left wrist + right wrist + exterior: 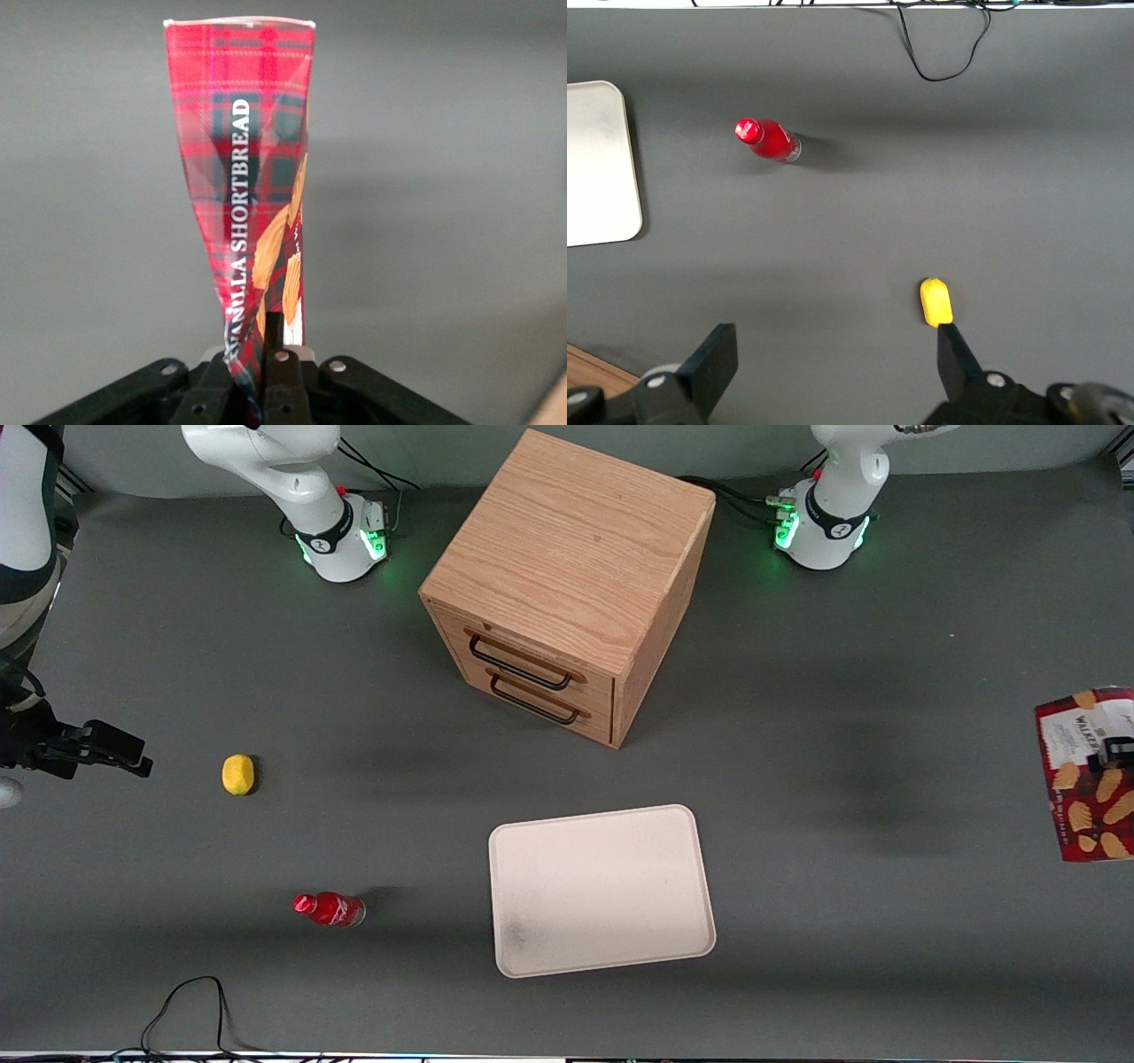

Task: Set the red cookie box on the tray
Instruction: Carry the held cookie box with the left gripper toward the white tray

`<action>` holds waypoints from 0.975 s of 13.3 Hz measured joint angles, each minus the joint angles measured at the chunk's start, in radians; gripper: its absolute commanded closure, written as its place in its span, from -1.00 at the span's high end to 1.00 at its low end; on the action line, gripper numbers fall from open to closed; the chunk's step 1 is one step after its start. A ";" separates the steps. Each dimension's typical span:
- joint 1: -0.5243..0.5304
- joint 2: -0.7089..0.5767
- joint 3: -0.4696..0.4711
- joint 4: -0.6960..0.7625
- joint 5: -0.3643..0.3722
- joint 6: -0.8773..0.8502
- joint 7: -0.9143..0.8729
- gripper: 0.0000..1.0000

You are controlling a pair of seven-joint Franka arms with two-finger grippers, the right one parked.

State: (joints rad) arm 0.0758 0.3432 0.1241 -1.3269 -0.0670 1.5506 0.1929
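Note:
The red cookie box [1086, 779], red tartan with cookie pictures and a white label, hangs above the grey table at the working arm's end. My left gripper [1113, 753] is shut on it. In the left wrist view the box [248, 177] stretches away from the gripper [262, 354], and its narrow side is squeezed in where the black fingers [282, 359] pinch it. The cream-white tray [602, 890] lies flat on the table near the front camera, well apart from the box, with nothing on it. An edge of the tray [598, 159] also shows in the right wrist view.
A wooden two-drawer cabinet [567, 584] stands farther from the camera than the tray. A small red bottle [330, 910] and a yellow fruit [237, 773] lie toward the parked arm's end. A black cable [190, 1010] loops at the table's front edge.

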 measured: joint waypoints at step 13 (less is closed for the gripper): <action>-0.341 0.323 -0.309 0.124 0.097 0.356 -0.723 -1.00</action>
State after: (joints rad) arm -0.2657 0.6658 -0.1850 -1.2032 0.0297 1.9069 -0.5299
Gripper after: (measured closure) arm 0.952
